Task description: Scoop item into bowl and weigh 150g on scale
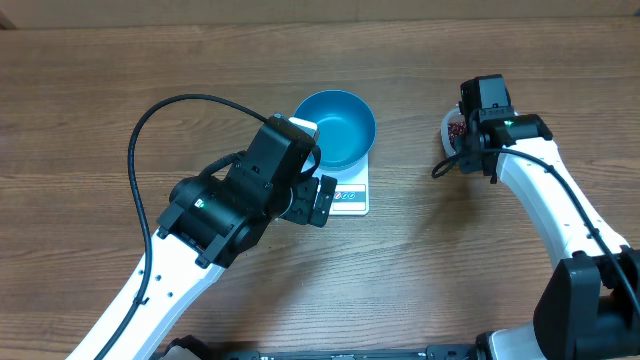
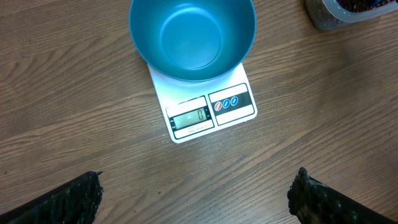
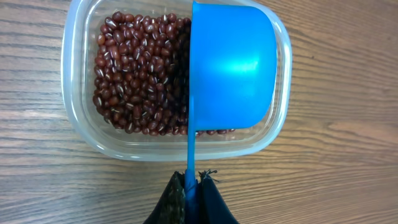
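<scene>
Left tool (image 2: pixel 197 179): fingers wide apart, nothing between them. It hangs over the table (image 1: pixel 100 80) on the near side of the scale (image 2: pixel 239 84), looking down at it.

Right tool (image 3: pixel 191 198): fingers together, clamped on the thin handle of the blue scoop (image 3: pixel 233 68).

The scoop is rolled onto its side with the handle edge-on to my wrist camera. I see the outer shell of the cup; its mouth faces the beans. It sits over the right half of the clear plastic tub (image 3: pixel 74 124). Can't tell whether the cup touches the beans.

Red-brown beans (image 3: pixel 137 74): all in the tub, a loose layer across its floor, partly hidden by the scoop.

The tub is toward the right edge of the table, well apart from the scale, and in the overhead view my right wrist mostly covers it.

Blue bowl (image 2: pixel 193 37): upright on the scale, empty, overhanging its far part. The display (image 2: pixel 189 116) and button panel (image 2: pixel 230 102) are exposed on the near edge. The display reads what looks like 0.

Scale and bowl are mid-table, toward the far edge.
</scene>
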You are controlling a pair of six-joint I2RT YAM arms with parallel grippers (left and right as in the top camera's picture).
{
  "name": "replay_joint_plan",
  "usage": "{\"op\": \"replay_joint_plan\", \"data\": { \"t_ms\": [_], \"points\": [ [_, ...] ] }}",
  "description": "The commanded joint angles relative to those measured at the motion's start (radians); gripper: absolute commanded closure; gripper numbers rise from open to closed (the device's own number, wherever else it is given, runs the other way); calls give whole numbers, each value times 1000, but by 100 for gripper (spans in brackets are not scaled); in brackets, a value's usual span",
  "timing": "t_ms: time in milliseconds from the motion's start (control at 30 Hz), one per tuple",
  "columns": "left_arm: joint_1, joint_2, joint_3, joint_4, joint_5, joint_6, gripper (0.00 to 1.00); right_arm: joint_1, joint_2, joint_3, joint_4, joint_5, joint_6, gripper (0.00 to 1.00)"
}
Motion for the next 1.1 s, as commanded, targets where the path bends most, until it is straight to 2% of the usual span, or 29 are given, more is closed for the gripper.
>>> {"op": "replay_joint_plan", "data": {
  "t_ms": [0,167,733,1067],
  "points": [
    [5,4,9,0,-13,8,0,-5,11,52,-20,-42,68,96],
    [5,4,9,0,-13,8,0,-5,11,119,-60,-126,67,96],
    [5,4,9,0,-13,8,1,-87,24,119,-114,-130,89,96],
    [5,4,9,0,-13,8,1,-86,79,121,-121,-379,55,96]
  ]
}}
